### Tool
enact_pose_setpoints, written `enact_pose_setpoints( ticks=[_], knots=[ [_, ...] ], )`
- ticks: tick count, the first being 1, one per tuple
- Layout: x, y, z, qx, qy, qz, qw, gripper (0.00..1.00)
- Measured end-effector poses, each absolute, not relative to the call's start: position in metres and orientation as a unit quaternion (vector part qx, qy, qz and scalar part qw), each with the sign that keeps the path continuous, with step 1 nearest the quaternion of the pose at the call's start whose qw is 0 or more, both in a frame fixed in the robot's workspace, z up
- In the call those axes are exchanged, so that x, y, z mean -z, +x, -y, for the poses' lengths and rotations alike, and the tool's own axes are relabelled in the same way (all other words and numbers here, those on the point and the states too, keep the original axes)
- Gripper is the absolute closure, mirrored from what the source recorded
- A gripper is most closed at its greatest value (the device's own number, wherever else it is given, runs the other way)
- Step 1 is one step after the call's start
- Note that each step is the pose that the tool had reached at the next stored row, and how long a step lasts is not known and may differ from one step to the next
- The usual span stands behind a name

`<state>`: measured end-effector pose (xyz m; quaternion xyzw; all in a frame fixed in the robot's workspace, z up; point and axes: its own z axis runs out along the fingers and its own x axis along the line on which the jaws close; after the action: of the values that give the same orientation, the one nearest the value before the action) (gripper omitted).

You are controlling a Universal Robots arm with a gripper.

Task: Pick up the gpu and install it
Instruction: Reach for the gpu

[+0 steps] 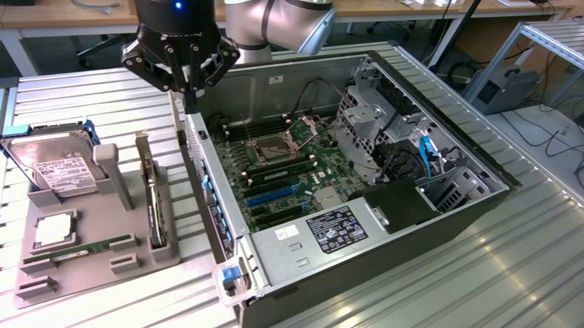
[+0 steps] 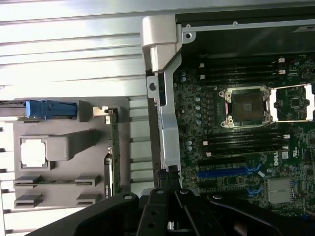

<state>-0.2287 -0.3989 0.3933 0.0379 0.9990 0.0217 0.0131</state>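
**A:** Exterior view first. What is the gripper doing?

**B:** It hangs fingers-down above the open computer case, over the wall that faces the tray. Its jaws are pressed together with nothing between them.

**A:** And the gpu?

**B:** It's in the grey holder tray beside the case, on the exterior view's left, standing on its long edge in a slot. I'd judge it is parked upright so that its top edge is offered to a pinch from above (a card lying flat would give the fingers little to bite). The gripper is well apart from it.

**A:** Wrist view?

**B:** The closed gripper sits over the case's pale side rail. The gpu shows edge-on as a thin strip in the tray on one side, and the motherboard is on the other. Its blue expansion slots lie bare, so the card isn't installed yet.
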Motion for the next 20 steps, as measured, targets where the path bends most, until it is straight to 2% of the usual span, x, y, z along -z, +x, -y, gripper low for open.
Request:
enact_pose_setpoints(
  ticks=[20],
  knots=[
    [-0.393, -0.243, 0.399, -0.022, 0.038, -0.999, 0.013, 0.89]
  ],
)
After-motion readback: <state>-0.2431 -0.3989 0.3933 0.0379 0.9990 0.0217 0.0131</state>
